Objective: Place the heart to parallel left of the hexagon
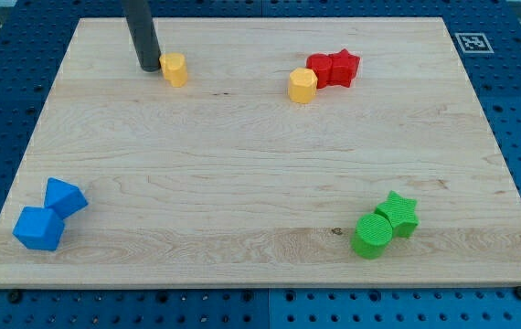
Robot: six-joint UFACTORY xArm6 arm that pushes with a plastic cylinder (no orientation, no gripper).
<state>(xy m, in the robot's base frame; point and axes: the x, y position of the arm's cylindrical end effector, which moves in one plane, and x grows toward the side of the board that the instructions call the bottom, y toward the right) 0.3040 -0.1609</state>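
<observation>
My tip (147, 68) rests on the board near the view's top left. It is right beside the left side of a small yellow block (175, 68), which looks like the heart; I cannot tell if they touch. A second yellow block (303, 85), hexagon-like, lies further right at the view's top centre. It touches a red block (321, 69).
A red star (345, 66) sits against the red block's right side. A blue wedge-like block (64, 196) and a blue cube (38, 228) sit at the bottom left. A green cylinder (372, 235) and a green star (397, 213) sit at the bottom right. The wooden board (260, 164) ends close to them.
</observation>
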